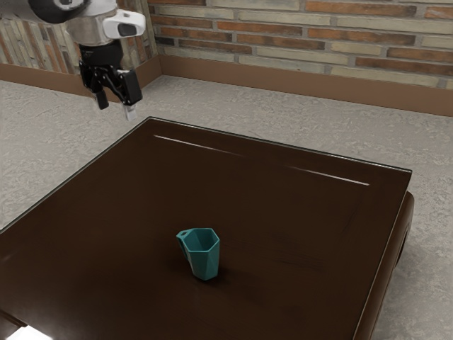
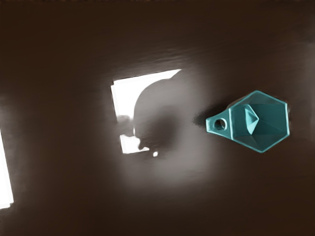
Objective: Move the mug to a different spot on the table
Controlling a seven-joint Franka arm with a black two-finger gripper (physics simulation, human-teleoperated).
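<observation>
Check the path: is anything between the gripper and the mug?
Nothing visible does. The gripper hangs open, high near the far corner of the table, at the exterior view's left. The mug stands upright by itself, with only air and bare wood between them.

We log a brick wall [image 1: 304, 35] of reddish and grey courses at the back, with a brown baseboard [image 1: 304, 79] along its foot. The floor [image 1: 56, 142] is pale, speckled grey. A dark brown, glossy surface [image 1: 283, 212] with a raised rim stands on it. In the wrist view its top carries a bright white reflection [image 2: 129, 88], with a dark shadow cutting into it.
</observation>
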